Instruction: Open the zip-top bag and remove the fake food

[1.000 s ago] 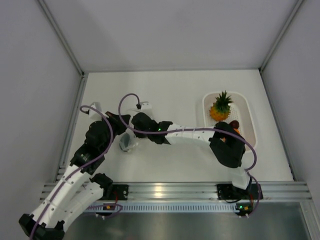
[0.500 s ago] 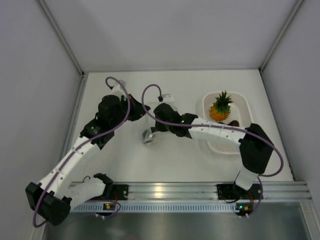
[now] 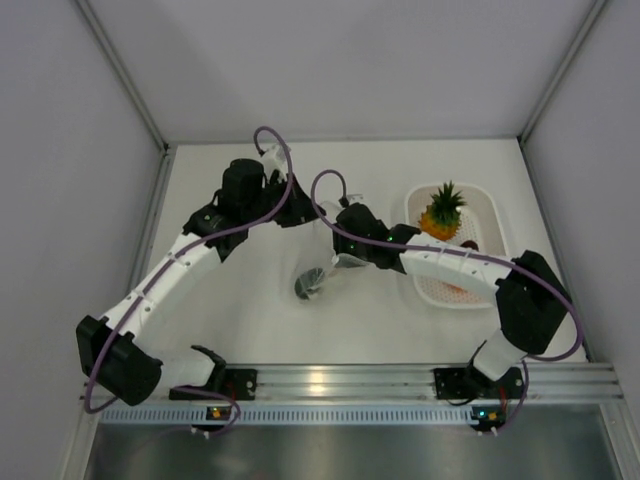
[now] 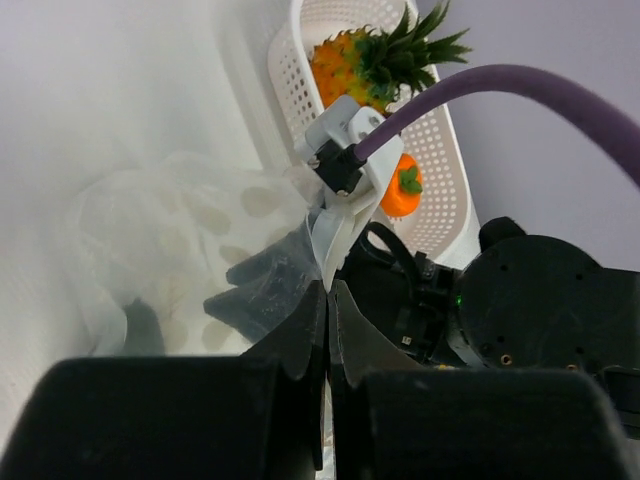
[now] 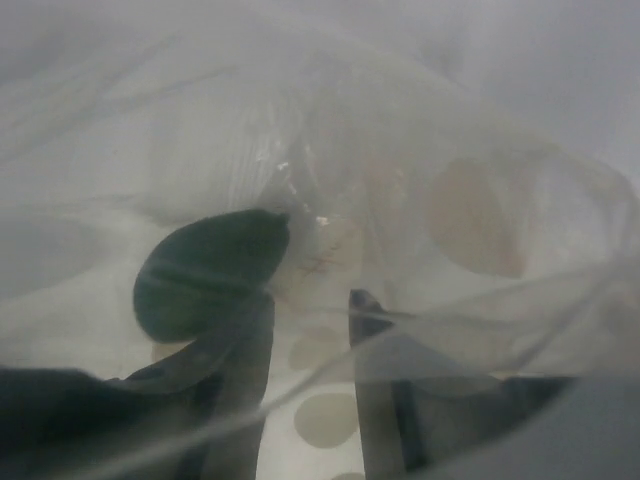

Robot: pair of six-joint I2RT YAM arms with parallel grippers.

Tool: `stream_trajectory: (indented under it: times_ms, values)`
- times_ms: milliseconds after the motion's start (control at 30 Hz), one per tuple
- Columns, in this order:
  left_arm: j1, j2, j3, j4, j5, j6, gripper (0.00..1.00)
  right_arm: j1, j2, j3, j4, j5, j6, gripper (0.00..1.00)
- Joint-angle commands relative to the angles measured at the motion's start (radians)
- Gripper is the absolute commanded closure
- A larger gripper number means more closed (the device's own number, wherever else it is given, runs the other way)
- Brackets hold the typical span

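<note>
Above the bench (image 3: pixel 250 325), pinching the limp, slippery zip-top bag (image 3: pixel 318 252) by its rim, left fingers (image 4: pixel 300 340) together. Inside it, right fingers (image 5: pixel 240 370) apart beside the light, hard-looking dark green piece (image 5: pixel 210 270); probably best nipped across its width.

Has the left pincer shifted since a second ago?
Yes. The left pincer has travelled away from the front rail and rightward, closer to the white basket.

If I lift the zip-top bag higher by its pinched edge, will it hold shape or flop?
Likely floppy: the zip-top bag hangs crumpled and creased from the left fingers. Probably bottom-heavy and prone to swing, since the dark green piece sits in its lowest fold. The film looks glossy, so it may slip from a thin pinch.
</note>
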Motion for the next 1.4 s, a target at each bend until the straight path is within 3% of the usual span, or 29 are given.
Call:
stream_trajectory:
  times_ms: [0, 200, 333, 500, 700, 933, 1033, 1367]
  values:
    - [-0.01, -0.008, -0.011, -0.002, 0.009, 0.019, 1.0, -0.006, 0.012, 0.041, -0.013, -0.009, -0.021, 0.63]
    - [-0.013, -0.087, -0.12, -0.004, -0.062, 0.033, 1.0, -0.013, 0.076, 0.174, -0.145, 0.161, -0.108, 0.62]
    - [-0.012, -0.118, -0.159, -0.005, -0.107, 0.044, 1.0, -0.029, 0.113, 0.257, -0.186, 0.08, -0.136, 0.6]
    - [-0.012, -0.127, -0.214, -0.005, -0.191, 0.052, 1.0, -0.013, 0.119, 0.209, -0.085, -0.033, -0.094, 0.51]
    - [-0.013, -0.15, -0.261, -0.005, -0.246, 0.055, 1.0, 0.01, 0.124, 0.162, -0.011, 0.009, 0.013, 0.44]
    - [-0.016, -0.16, -0.295, -0.004, -0.254, 0.053, 1.0, 0.092, 0.208, 0.267, -0.14, 0.147, 0.053, 0.39]
    - [-0.019, -0.161, -0.304, -0.004, -0.263, 0.052, 1.0, 0.111, 0.226, 0.271, -0.151, 0.173, 0.077, 0.31]
    - [-0.025, -0.173, -0.321, -0.004, -0.272, 0.056, 1.0, 0.132, 0.291, 0.25, -0.165, 0.195, 0.108, 0.3]
